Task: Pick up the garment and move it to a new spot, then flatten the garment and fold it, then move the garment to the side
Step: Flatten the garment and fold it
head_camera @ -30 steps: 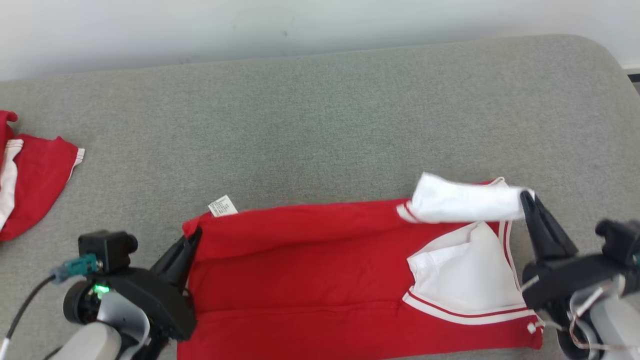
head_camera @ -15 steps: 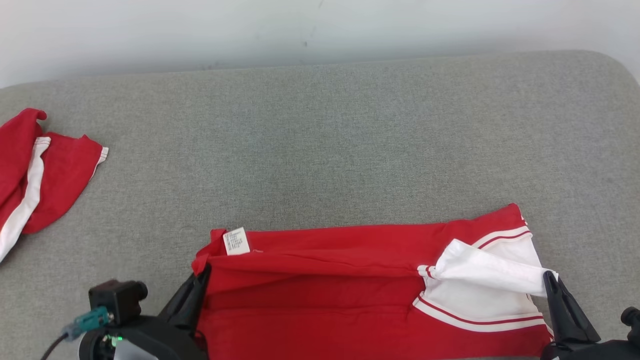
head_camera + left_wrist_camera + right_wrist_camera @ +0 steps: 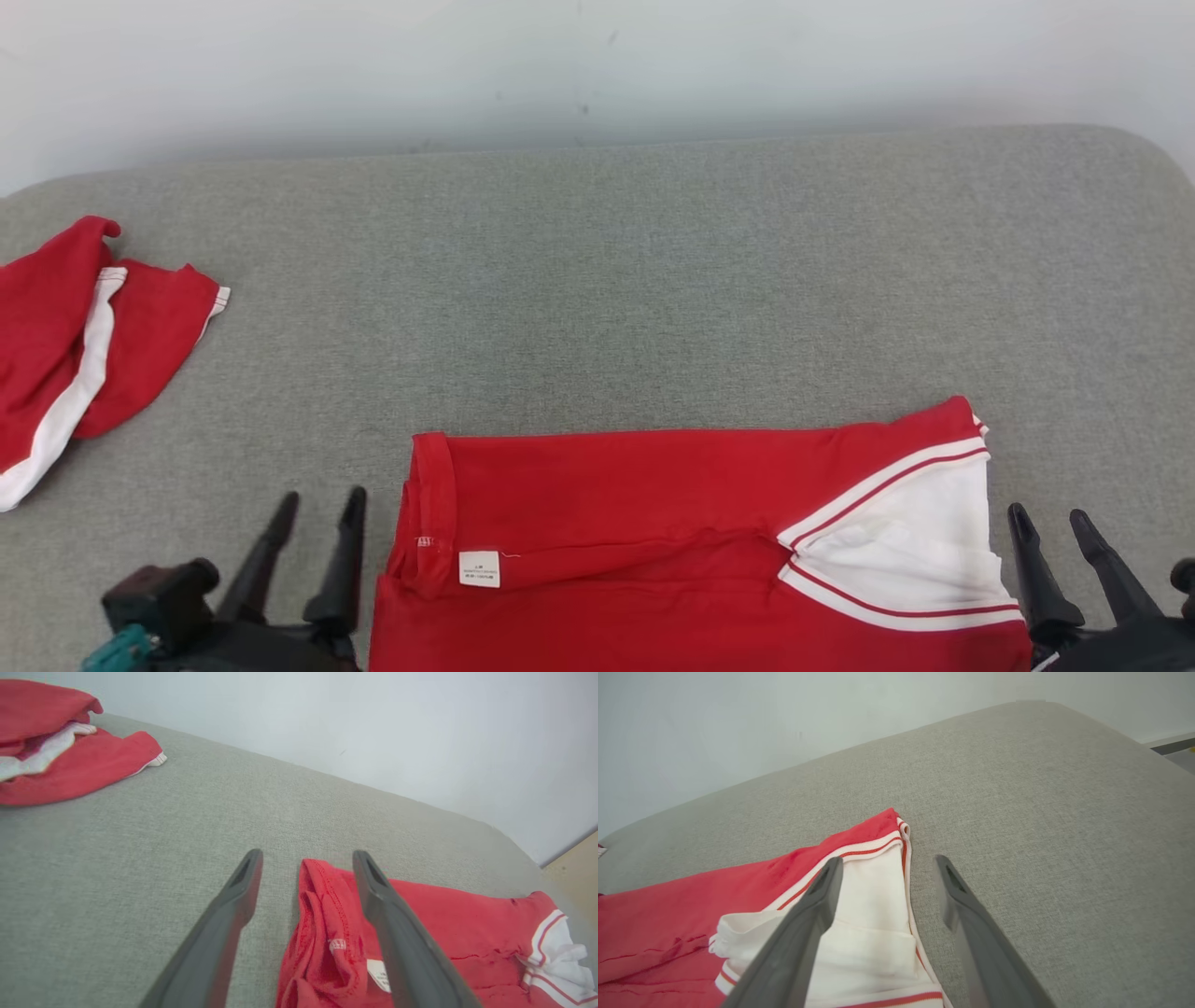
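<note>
The red garment with white, red-striped trim lies folded over along the near edge of the grey cushion. A small white label faces up near its left end. My left gripper stands open just left of the garment's left edge, nothing between its fingers. In the left wrist view the garment's bunched hem lies partly between the spread fingers of the left gripper. My right gripper is open beside the white panel. In the right wrist view the right gripper sits over the white panel's edge.
A second red and white garment lies crumpled at the cushion's far left, also in the left wrist view as a red heap. A pale wall runs behind the cushion. Bare grey fabric stretches beyond the folded garment.
Both grippers let go of the garment and opened. The lifted far edge and white flap now lie folded down flat toward me. The head camera tilted, shifting the whole scene down.
</note>
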Robot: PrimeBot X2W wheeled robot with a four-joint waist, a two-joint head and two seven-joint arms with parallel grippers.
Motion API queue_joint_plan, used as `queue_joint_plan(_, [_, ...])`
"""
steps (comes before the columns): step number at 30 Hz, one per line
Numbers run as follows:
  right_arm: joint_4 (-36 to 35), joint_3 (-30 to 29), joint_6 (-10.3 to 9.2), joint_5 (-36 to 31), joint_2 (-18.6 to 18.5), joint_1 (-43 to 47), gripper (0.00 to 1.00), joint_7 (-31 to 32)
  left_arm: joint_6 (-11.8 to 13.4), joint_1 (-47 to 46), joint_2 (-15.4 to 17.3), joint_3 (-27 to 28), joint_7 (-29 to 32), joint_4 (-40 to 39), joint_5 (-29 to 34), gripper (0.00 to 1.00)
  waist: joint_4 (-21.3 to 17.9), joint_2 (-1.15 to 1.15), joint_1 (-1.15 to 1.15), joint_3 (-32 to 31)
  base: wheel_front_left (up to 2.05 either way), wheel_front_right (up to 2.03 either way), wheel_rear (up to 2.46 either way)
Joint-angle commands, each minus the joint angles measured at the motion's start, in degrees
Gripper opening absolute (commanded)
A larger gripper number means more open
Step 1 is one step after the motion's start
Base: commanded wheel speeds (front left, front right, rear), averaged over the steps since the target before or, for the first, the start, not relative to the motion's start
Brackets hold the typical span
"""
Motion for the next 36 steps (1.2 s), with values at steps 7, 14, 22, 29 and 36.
queue_joint_plan(7, [6.32,1.45,-0.15,-2.22,-1.67,-4.38,1.0,3.83,-0.21,2.58,-4.08,10.97,-0.55,-2.72,14.11,1.0,1.34,0.0,0.01,-0.55,0.0,0.0,0.0])
queue_joint_plan(14, [14.82,4.37,-0.16,-3.42,-2.76,-9.18,1.0,6.11,-4.72,6.02,-12.08,20.56,-0.51,-3.29,25.21,1.0,2.47,0.0,0.01,-0.15,0.0,0.0,0.0])
queue_joint_plan(22, [22.94,7.43,-0.16,-3.62,-3.37,-12.21,1.0,6.54,-9.69,6.98,-17.5,26.21,-0.5,-0.46,32.39,1.0,4.03,0.0,0.01,0.36,0.0,0.0,0.0])
queue_joint_plan(29, [27.1,10.34,-0.15,-1.18,-3.46,-13.32,0.0,8.37,-12.23,7.46,-20.22,30.0,-0.51,1.12,35.35,1.0,4.04,0.0,0.01,0.05,0.0,0.0,0.0])
queue_joint_plan(36, [30.71,7.95,-0.28,1.06,-7.71,-15.07,0.0,7.6,-13.64,7.73,-21.38,32.24,-0.48,2.32,36.97,1.0,3.29,0.0,0.01,-1.24,0.0,0.0,0.0])
